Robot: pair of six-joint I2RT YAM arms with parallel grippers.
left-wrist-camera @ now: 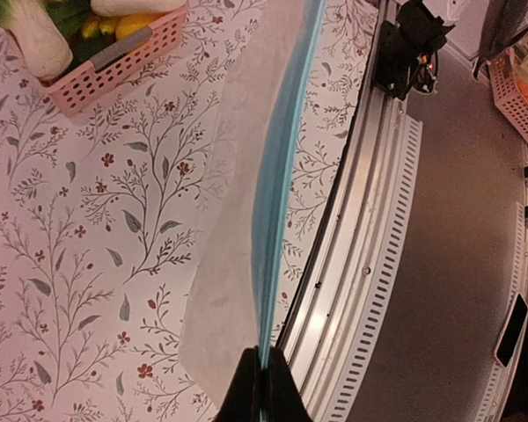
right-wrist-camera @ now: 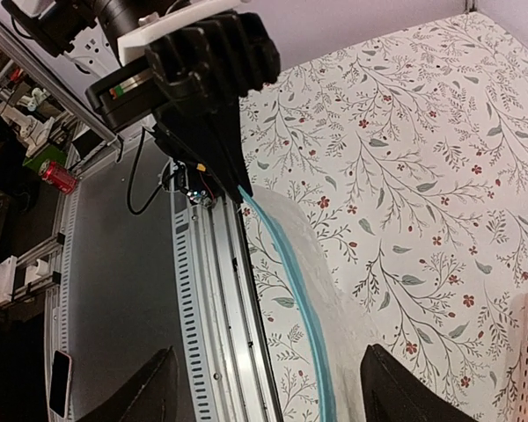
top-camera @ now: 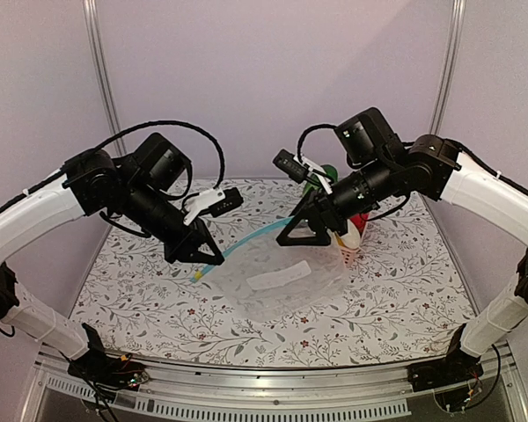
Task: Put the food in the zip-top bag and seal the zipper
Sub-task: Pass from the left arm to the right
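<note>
The left gripper (left-wrist-camera: 262, 374) has its two fingers pressed together on one end of the zipper (left-wrist-camera: 282, 176). This thin light-blue strip runs straight away from the fingers in the left wrist view. The right gripper (right-wrist-camera: 271, 352) has its fingers wide apart, and the strip passes between them.

The zip-top bag (top-camera: 321, 286) hangs from the left gripper above the middle of the table (top-camera: 405, 303), with bare flowered cloth on each side of it. Its mouth edge is raised toward the two grippers.

The food (left-wrist-camera: 128, 22) sits in the pink basket (left-wrist-camera: 114, 66) on the right side of the table, behind the right arm and apart from the bag.

The bag is clear and crinkly, with a white label (top-camera: 277, 279) on it. The basket is slatted plastic. The bok choy (left-wrist-camera: 33, 40) has a smooth white stem and green leaves. A slotted metal rail (left-wrist-camera: 361, 264) borders the near edge of the table.
</note>
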